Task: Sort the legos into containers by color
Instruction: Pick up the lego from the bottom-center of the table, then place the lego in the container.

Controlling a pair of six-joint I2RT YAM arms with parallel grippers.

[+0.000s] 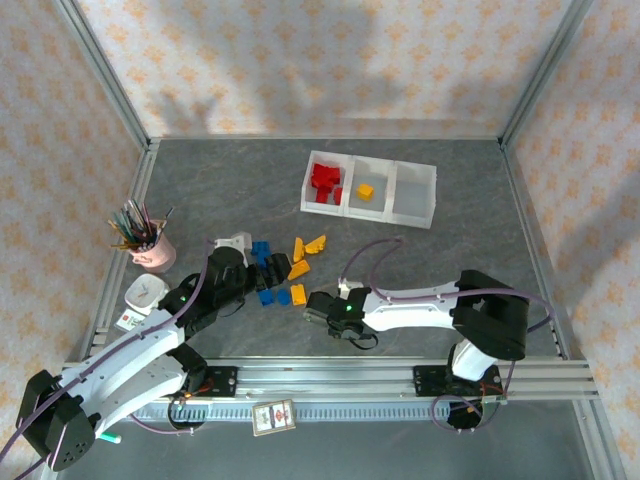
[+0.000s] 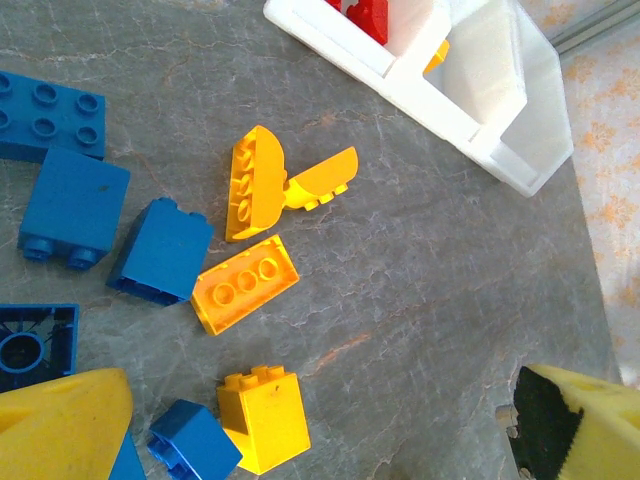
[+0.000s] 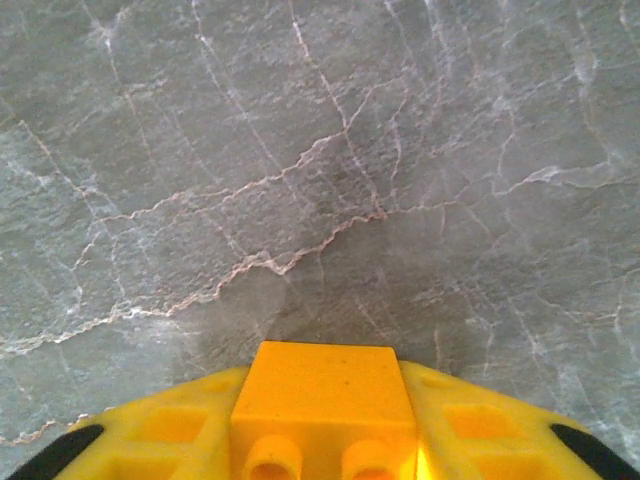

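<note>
**Shallow hold on a slick brick, with the tray well off**

Top view: the right gripper (image 1: 320, 306) sits low over the grey table (image 1: 200, 180). The white three-bin tray (image 1: 418, 172) is well apart from it, farther from the arm bases. Red bricks (image 1: 323, 181) lie in one end bin and a lone yellow brick (image 1: 366, 190) in the middle one. The left gripper (image 1: 247, 262) hovers among the blue bricks (image 1: 262, 250).

Left wrist: the jaws are spread wide with nothing between them. A glossy yellow cube (image 2: 262, 418) and a blue block (image 2: 190, 445) lie just ahead of the fingertips, touching each other. Closing here would catch neither.

Right wrist: the fingers (image 3: 170, 432) are pinching a held yellow brick (image 3: 320, 395). Its sides are smooth and it has round tubes on the near face. How much of it sits between the pads is hard to judge. Hard plastic on hard plastic could let it twist loose in transit, or drop into the wrong bin.
</note>
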